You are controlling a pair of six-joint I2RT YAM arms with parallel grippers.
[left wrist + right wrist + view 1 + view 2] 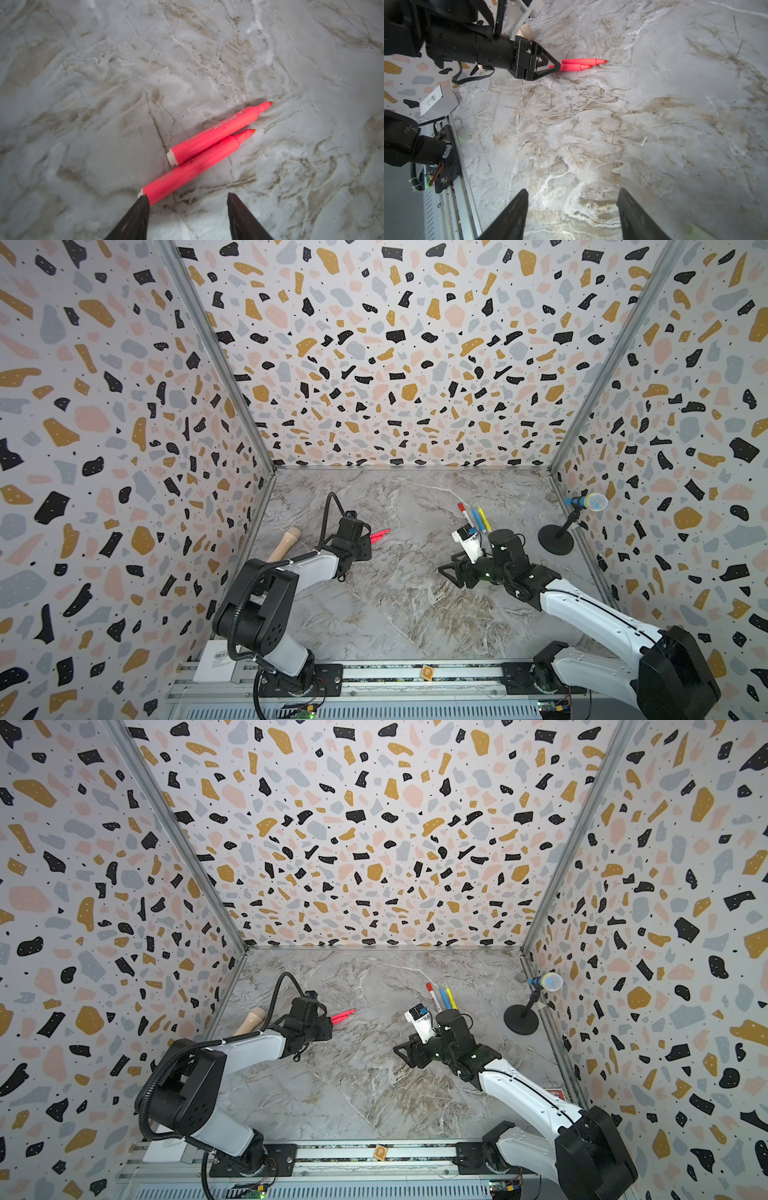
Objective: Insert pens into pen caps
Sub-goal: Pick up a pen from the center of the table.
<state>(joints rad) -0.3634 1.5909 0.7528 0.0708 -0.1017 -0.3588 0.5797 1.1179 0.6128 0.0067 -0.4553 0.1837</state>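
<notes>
Where the left gripper point(187, 197) ends, its two black fingers point(135, 218) stand well apart. Only bare table point(83, 104) shows between them, and they hold nothing. One fingertip overlaps the white back end of the nearer pink pen point(187, 170); whether it touches cannot be told. The farther pink pen point(216, 134) lies against it, side by side and touching, set a little further forward. These two pens lie flat on the marble, both uncapped, with their orange-red tips pointing away from the gripper. In both top views the pair sits just beyond the left wrist, left of the table's middle.

The right gripper point(573, 191) also has its two fingers point(508, 218) spread wide over bare marble, and it is empty. It sits near the middle of the table, aimed toward the left arm and well apart from the pink pair.

Behind its wrist, toward the back wall, three more pens lie close together in a narrow fan: one white pen with red ends point(465, 513), one blue pen point(476, 517) and one yellow pen point(484, 519). The wrist camera hides their nearer ends, and they are too small to tell whether they are capped. That makes five pens in all.

Further out, one beige stick point(286, 542) lies by the left wall, partly under the left arm. One blue microphone point(588, 502) sits on one black round stand point(555, 545) at the right wall. One orange-tan tag point(427, 672) rests on the front rail.
</notes>
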